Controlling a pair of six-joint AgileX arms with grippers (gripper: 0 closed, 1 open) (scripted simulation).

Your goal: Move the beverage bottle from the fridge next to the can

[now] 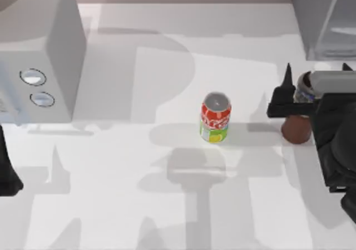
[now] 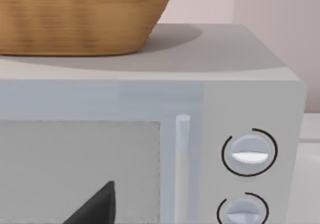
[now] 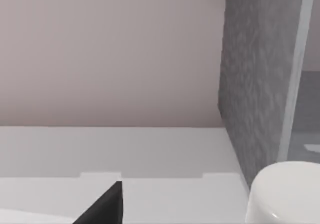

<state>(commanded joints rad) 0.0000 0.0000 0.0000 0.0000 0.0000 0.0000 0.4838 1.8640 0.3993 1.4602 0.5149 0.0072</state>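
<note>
Bottle (image 1: 297, 128): upright on desk (image 1: 167, 205), right side, out of fridge (image 1: 322, 21), long axis vertical; white cap (image 3: 285, 194) close under right wrist camera.
Right pincer (image 1: 295, 97): at bottle's neck, fingers either side, open, not clamped on it.
Can (image 1: 215, 117): upright at desk centre, left of bottle, apart; path between bare.
Left pincer (image 1: 8, 177): parked at left edge, nearest microwave (image 1: 50, 55) carrying a basket (image 2: 80, 14); finger state indeterminable.

The top camera looks down at a slant on the surface (image 1: 167, 205). The left wrist camera faces the white box (image 2: 150, 99) closely; the right wrist camera faces the fridge (image 3: 255, 74).
</note>
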